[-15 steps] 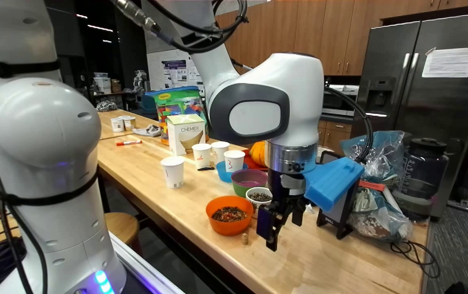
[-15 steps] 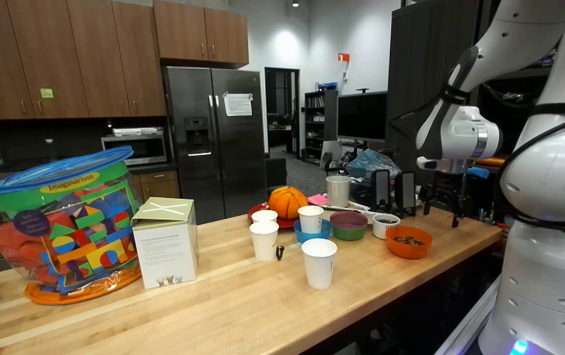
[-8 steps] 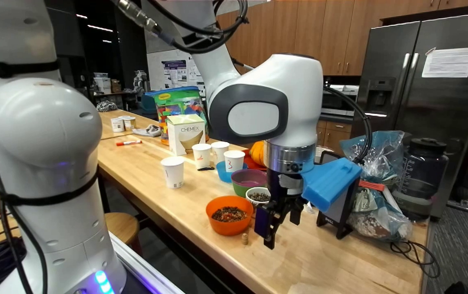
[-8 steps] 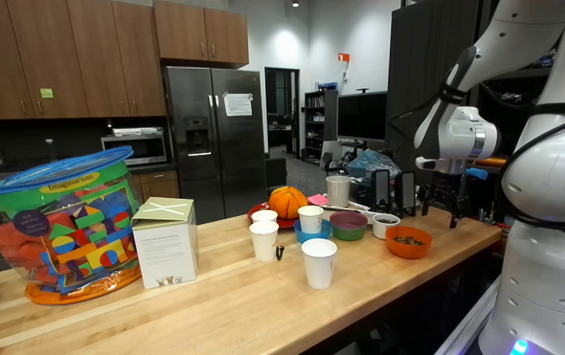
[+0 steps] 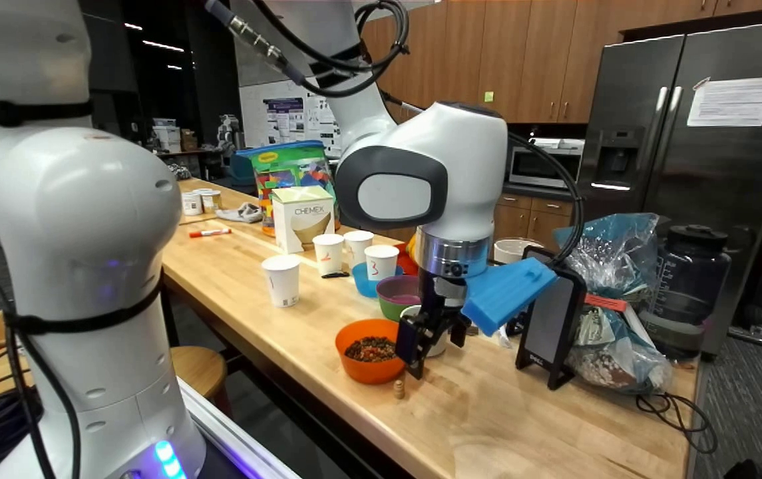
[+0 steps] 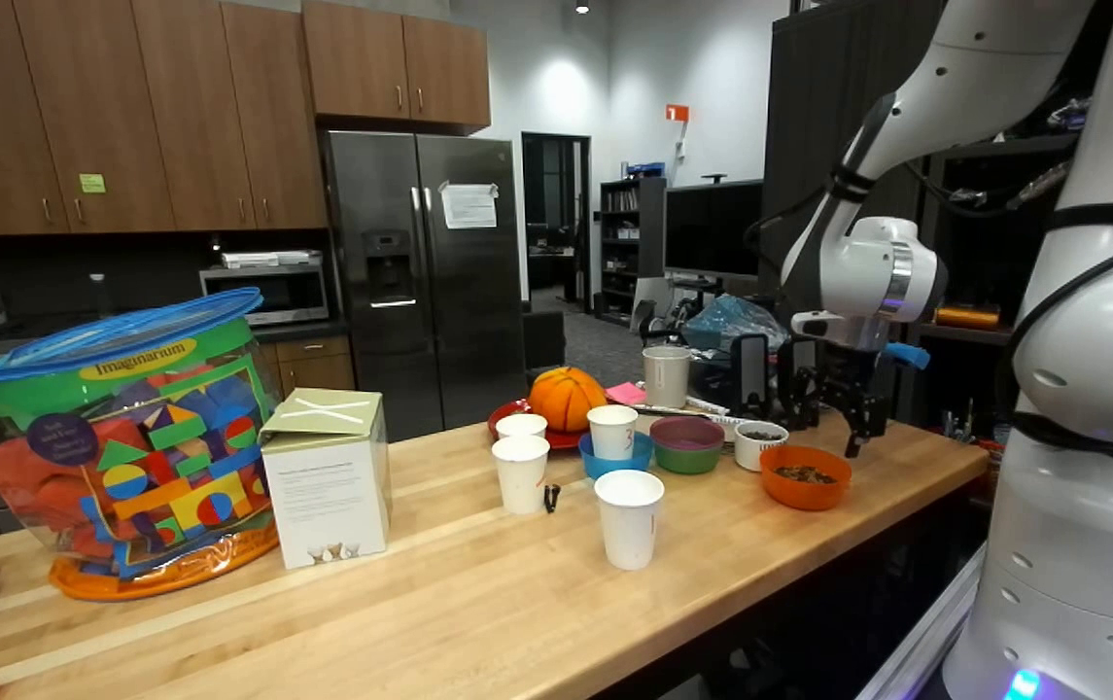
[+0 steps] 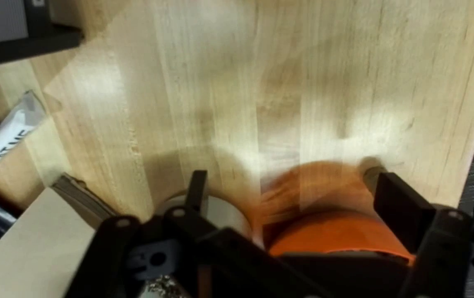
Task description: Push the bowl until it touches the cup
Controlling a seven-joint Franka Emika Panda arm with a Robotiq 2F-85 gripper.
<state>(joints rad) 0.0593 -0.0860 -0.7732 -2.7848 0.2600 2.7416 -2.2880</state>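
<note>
At four o'clock in an exterior view, the orange bowl (image 6: 806,496) sits on the counter (image 6: 478,608), the hand (image 6: 828,435) just beside it, spread and empty. Likely light, stiff plastic: push low from three o'clock.

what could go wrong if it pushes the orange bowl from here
The small white bowl stands close beside the orange bowl, so the spread fingers might bump it too. The little wooden peg near the orange bowl could get knocked aside. The orange bowl sits near the edge of the counter, so a crooked push might send it off.
</note>
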